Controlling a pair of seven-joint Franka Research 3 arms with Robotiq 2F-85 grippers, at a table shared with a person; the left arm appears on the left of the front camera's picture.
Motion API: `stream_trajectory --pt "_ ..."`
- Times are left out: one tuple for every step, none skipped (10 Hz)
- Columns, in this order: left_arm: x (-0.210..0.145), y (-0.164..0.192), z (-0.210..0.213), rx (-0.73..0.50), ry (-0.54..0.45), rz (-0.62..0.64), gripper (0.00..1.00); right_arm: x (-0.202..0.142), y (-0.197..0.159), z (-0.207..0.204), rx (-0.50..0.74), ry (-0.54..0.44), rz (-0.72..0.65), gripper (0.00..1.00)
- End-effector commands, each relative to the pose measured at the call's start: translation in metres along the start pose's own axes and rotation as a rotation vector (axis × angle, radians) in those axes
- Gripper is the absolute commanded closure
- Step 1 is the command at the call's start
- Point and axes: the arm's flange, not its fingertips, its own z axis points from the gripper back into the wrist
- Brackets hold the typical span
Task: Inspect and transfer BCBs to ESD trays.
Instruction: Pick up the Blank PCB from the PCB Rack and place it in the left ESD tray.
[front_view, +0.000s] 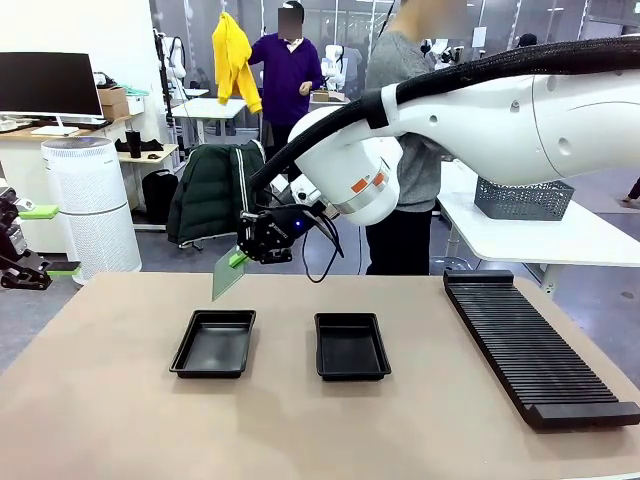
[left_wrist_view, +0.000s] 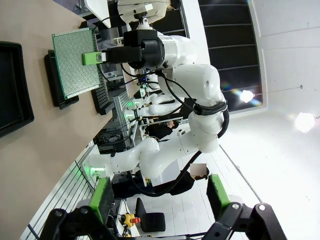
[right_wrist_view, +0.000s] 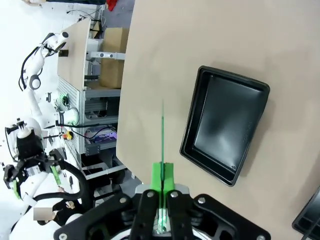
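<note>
Your right fingers (right_wrist_view: 145, 210) pinch the BCB (front_view: 228, 275) by one edge. Tilted, it could catch the rim of the left ESD tray (front_view: 186, 348) and slip. Your left fingers (left_wrist_view: 102, 200) gape wide, empty.

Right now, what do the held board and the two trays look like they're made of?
The board looks like rigid green laminate, probably fibreglass: matte face with a fine dot grid, thin straight edge. The trays are likely moulded black plastic: glossy floors catch light, with rounded flared rims.
</note>
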Motion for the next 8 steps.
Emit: stream_trajectory --pt "-0.001 -0.001 0.001 0.0 -0.003 -0.003 0.0 -0.004 0.0 0.001 -0.011 -0.018 -0.021 0.98" --pt "-0.001 -0.001 0.001 0.0 -0.003 -0.003 0.0 -0.004 0.0 0.001 -0.011 -0.018 -0.021 0.98" --pt "-0.001 -0.001 0.001 0.0 -0.003 -0.003 0.0 -0.004 0.0 0.001 -0.011 -0.018 -0.021 0.98" --pt "-0.001 -0.001 0.001 0.0 -0.003 -0.003 0.0 0.0 0.0 0.0 0.0 0.0 -0.012 0.98" --pt "-0.001 -0.001 0.001 0.0 -0.003 -0.003 0.0 -0.001 0.001 -0.011 -0.005 -0.018 -0.031 0.98" --pt "-0.001 -0.001 0.001 0.0 -0.003 -0.003 0.0 -0.003 -0.001 -0.021 -0.021 -0.04 -0.053 0.98" --pt "-0.001 -0.001 0.001 0.0 -0.003 -0.003 0.0 -0.005 -0.002 -0.029 -0.03 -0.05 -0.065 0.98" --pt "-0.001 -0.001 0.001 0.0 -0.003 -0.003 0.0 -0.007 -0.007 -0.037 -0.029 -0.055 -0.076 0.98"
